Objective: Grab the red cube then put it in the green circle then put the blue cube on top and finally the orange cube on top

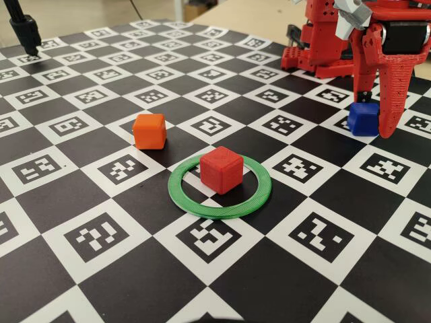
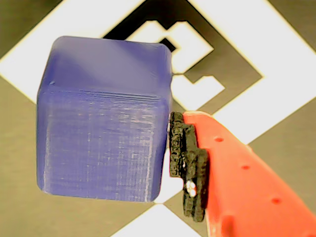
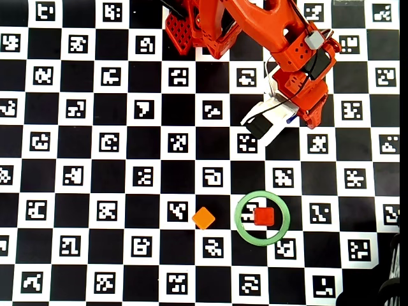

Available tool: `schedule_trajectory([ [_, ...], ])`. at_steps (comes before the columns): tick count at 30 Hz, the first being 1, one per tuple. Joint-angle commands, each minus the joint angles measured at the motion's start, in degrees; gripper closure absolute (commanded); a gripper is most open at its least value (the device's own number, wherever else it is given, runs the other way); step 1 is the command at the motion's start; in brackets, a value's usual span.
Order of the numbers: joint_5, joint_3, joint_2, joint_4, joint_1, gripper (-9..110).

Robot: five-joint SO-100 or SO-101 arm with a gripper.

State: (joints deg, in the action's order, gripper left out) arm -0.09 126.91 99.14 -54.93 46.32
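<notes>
You are working on the second step: the small matte red plastic cube (image 1: 221,169) is already sitting inside the flat green plastic ring (image 1: 195,200), resting toward the ring's twelve o'clock side in the fixed view, so the stack's base looks to be in place. The small bright-orange plastic cube (image 1: 149,130) is waiting on the checkered marker board (image 1: 135,282), just outside the ring at about ten o'clock from it in that view; in the overhead view it is lying at nine o'clock of the ring.

Your red two-finger gripper (image 1: 370,124) is standing over the small dark-blue plastic cube (image 1: 363,118), which is resting on the board well apart from the ring, at roughly two o'clock from it in the fixed view. In the wrist view, one red finger with its black pad (image 2: 187,165) is lying against the blue cube's (image 2: 103,118) three o'clock face, touching or very nearly so. Both fingers are showing in the fixed view, but I cannot tell whether the jaws are spread or already pinching the cube.

In my judgement, your next move is calling for a firm, square squeeze on the blue cube, then a lift high enough to clear the red cube's top, a carry toward the ring, and a centred lowering so the blue cube is landing flat on the red one rather than sliding off an edge.
</notes>
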Motion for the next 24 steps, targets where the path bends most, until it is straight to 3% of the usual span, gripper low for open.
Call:
schedule_trajectory([
  [1,0.4,-0.5,1.6,1.1,1.0,76],
  [10,0.4,-0.7,1.8,1.5,1.1,83],
  [14,0.6,-1.1,2.1,1.3,1.1,92],
  [24,-0.2,-1.8,2.4,0.6,0.9,93],
])
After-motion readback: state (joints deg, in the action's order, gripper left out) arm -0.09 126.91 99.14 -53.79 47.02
